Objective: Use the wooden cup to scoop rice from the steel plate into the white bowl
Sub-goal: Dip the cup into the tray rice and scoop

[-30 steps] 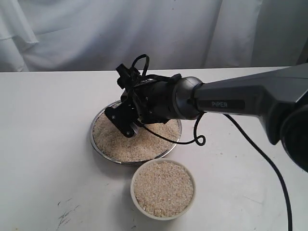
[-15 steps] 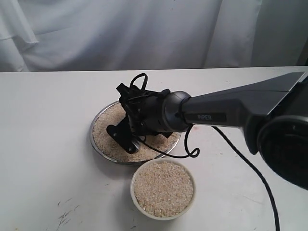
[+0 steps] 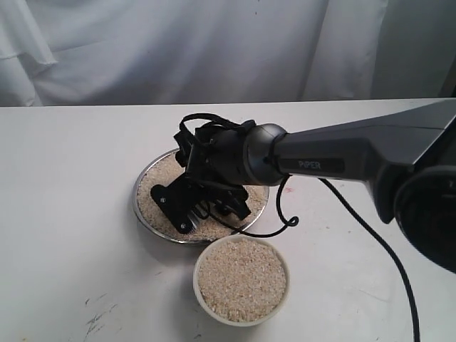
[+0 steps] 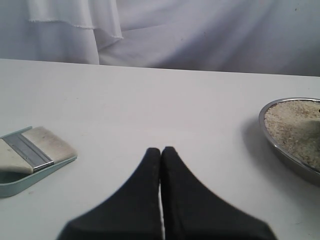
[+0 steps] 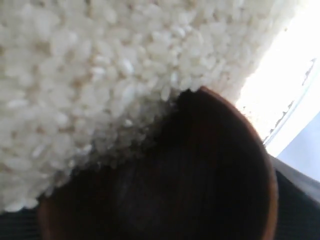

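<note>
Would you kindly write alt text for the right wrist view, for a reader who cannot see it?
Close-up of the wooden cup, its dark inside facing the camera and its rim pushed into a bed of off-white rice, with grains spilling over the lip. A bright strip, probably the steel plate rim, shows at one edge.

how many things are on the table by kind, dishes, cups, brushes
Dishes: 2, the steel plate and the white bowl, both holding rice.
Cups: 1, the wooden cup, at the rice in the plate.
Brushes: 1, a flat brush, seen only in the left wrist view.
Total: 4
</note>
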